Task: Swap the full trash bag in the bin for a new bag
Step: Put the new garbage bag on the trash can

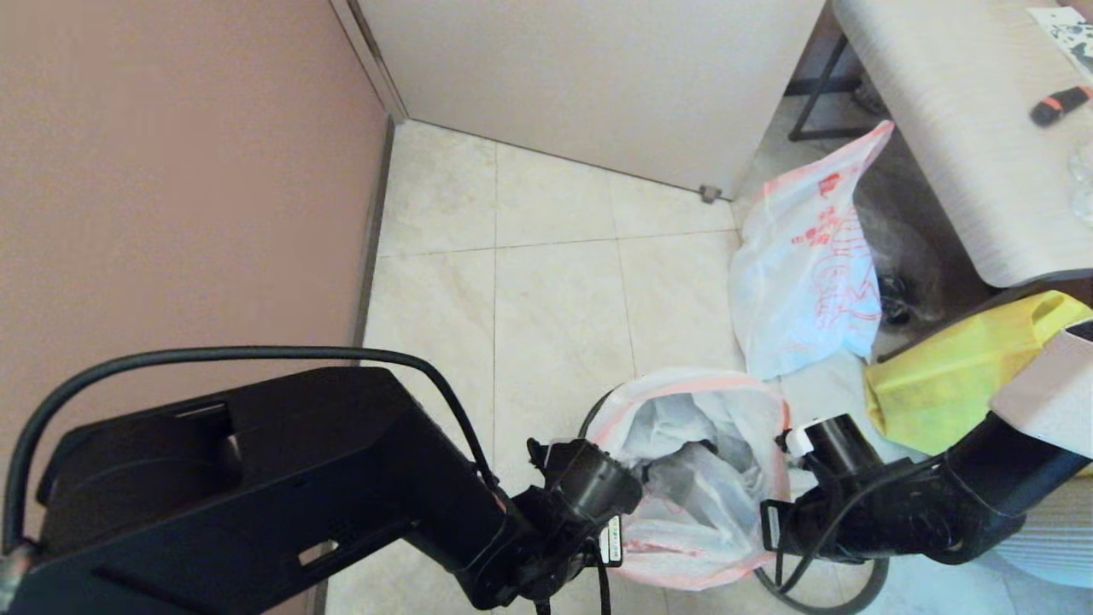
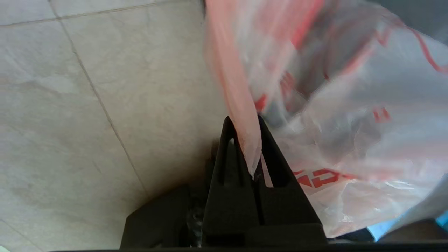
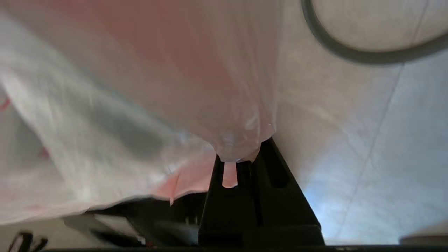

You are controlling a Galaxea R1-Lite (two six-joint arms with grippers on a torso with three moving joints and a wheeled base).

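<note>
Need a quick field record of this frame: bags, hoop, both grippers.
full trash bag: mouth open, between both arms, contents visible inside
left gripper: shut on full trash bag's pink rim
right gripper: shut on the rim, opposite side
hoop: dark grey ring on the floor, beside the bag
new bag: by the table, ungripped
yellow bag: behind right arm
bin: body not visible

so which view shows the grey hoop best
The right wrist view: the grey hoop arcs bare on the floor tiles. The head view shows only slivers past the full trash bag. The left wrist view shows none.
</note>
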